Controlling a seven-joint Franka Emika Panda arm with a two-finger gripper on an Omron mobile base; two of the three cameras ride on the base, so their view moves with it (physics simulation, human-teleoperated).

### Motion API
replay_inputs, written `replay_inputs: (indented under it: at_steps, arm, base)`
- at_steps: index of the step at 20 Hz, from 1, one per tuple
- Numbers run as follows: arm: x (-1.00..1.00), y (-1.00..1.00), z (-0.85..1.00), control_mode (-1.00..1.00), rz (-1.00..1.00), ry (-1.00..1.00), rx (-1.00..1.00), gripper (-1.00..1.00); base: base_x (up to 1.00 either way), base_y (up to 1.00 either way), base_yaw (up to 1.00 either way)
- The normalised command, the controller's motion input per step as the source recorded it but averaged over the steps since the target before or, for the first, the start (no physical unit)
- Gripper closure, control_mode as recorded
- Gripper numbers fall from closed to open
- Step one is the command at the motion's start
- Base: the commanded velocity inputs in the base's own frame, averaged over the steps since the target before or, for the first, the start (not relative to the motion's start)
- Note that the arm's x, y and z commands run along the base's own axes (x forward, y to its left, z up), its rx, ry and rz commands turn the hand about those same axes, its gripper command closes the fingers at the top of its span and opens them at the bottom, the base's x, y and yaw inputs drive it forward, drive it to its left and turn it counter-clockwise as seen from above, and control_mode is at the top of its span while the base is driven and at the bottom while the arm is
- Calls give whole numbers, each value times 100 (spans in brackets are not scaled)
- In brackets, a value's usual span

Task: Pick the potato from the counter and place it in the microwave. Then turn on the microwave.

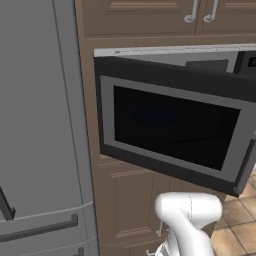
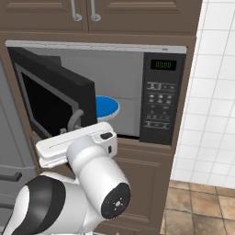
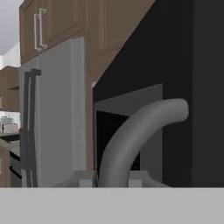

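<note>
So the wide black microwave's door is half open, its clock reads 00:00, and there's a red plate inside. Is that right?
Not quite: the round plate inside is blue, not red, as the right base view shows. The rest holds: the wide black microwave has its grey-framed glass door swung partly open, and the clock reads 00:00.

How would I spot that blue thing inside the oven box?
Find the black microwave built into the brown cabinets beside the grey fridge, its door swung open. On its pale floor lies a round blue plate, the one bright colour there.
</note>
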Motion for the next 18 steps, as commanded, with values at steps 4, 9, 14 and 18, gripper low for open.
replay_inputs:
  at_steps: [4,9,14,18]
  arm:
    - [-30,32,-1,-100,6,3,0,100]
    - [-26,33,-1,-100,3,3,0,100]
    - [-31,24,0,-100,1,3,0,100]
    - [-28,16,0,-100,0,2,0,100]
  base:
    - [0,0,0]
    - [0,0,0]
    - [0,0,0]
    - [0,0,0]
